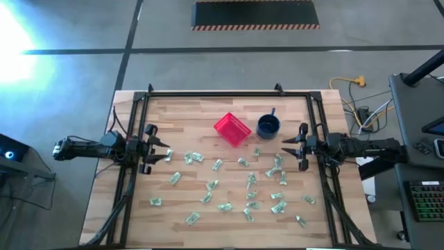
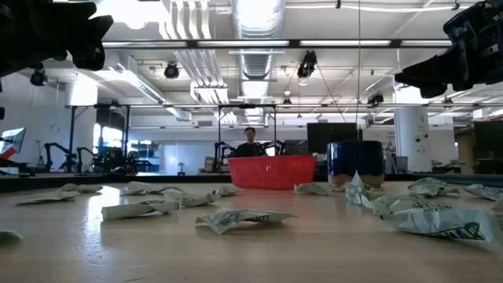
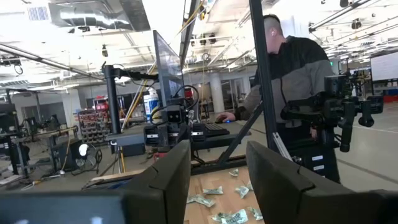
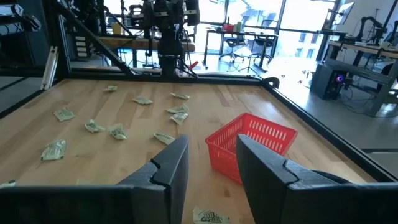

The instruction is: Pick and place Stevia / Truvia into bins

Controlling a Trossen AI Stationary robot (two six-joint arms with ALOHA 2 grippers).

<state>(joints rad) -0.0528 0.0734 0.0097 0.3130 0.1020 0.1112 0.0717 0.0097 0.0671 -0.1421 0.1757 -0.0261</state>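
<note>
The sachets [image 1: 229, 182] lie scattered across the middle and near half of the desk [image 1: 180, 114], none of them in the red basket [image 1: 232, 130] that we can see, so we're right at the start. That basket sits tilted toward the far edge, just beside the dark blue mug [image 1: 268, 126]. Out at the left edge we hold the left gripper [image 1: 164, 154] raised, fingers parted with nothing between them; at the right edge the right gripper [image 1: 283, 148] is the same, released and empty. For the pick, we'd judge the right arm best placed: a cluster of sachets lies close under it. We should come straight down on one lone sachet, pinch its crumpled ridge rather than scrape the wood, and avoid the mug on the way over.
</note>
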